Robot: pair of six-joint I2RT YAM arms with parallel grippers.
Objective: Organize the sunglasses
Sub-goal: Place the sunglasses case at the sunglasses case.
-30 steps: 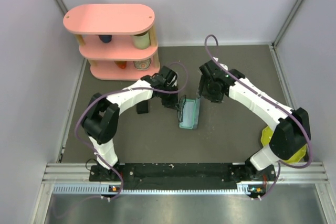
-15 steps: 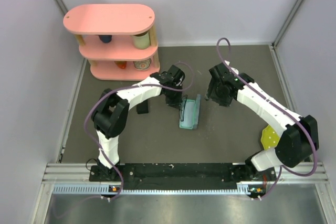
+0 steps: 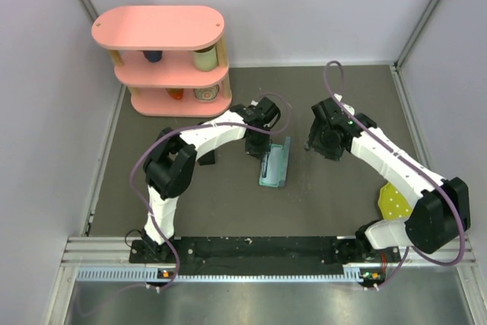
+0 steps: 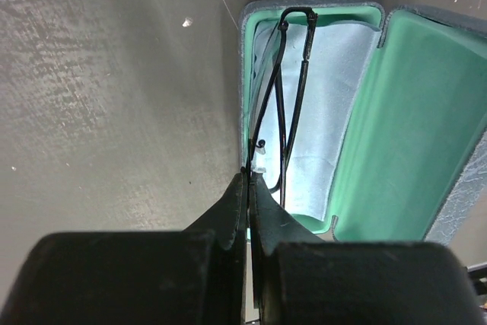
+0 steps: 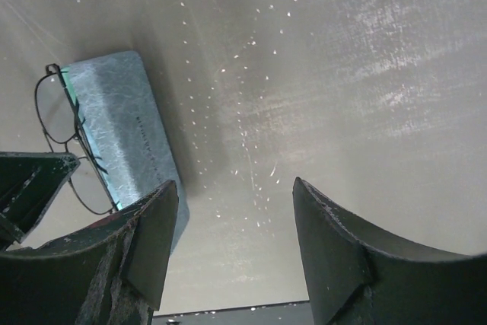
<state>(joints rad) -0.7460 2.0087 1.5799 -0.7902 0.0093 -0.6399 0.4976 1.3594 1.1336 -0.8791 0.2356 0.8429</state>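
The wire sunglasses (image 4: 283, 89) stood on edge inside the open case (image 4: 411, 127), against its left wall and not yet lying flat. The left gripper (image 4: 248, 180) was pinched shut on their frame. The right gripper (image 5: 234, 188) hung to the right, fingers apart and empty. The lid was unclosed, and the white pair was out of view.

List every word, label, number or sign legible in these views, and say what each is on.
Nothing here can be read as quoted text.
Grey-blue glasses case: a short line of print along its outer shell, too small to read.
Patterned jars on the pink shelf: markings blurred, no legible words.
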